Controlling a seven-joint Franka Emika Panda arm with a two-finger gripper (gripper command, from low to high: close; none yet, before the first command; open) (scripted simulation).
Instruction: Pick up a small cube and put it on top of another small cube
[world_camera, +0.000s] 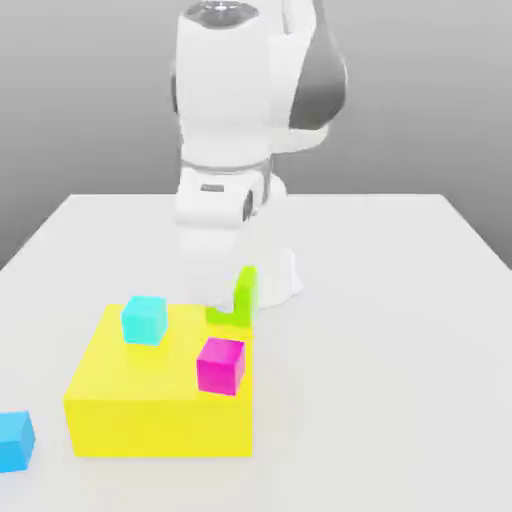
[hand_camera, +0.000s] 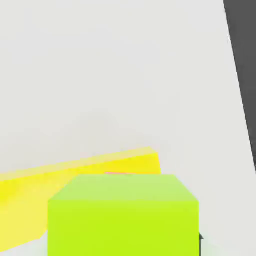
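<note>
Gripper: clamped on the small lime-green cube (hand_camera: 122, 212), which hangs above the table (world_camera: 400, 330), over the far edge of the big yellow block (world_camera: 160, 385)
Risk: a slip or off-centre release could send the cube tumbling off its target
Count: one lime cube, one magenta cube (world_camera: 221, 365), one cyan cube, one blue cube, one yellow block

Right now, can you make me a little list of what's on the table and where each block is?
table: white
big yellow block: sits on the table, toward the exterior view's left
cyan cube: on top of the big yellow block
magenta cube: on the big yellow block's top, at its front edge
blue cube: on the table, left of the big yellow block in the exterior view
lime-green cube: close up in the hand view
jaws: shut
</note>
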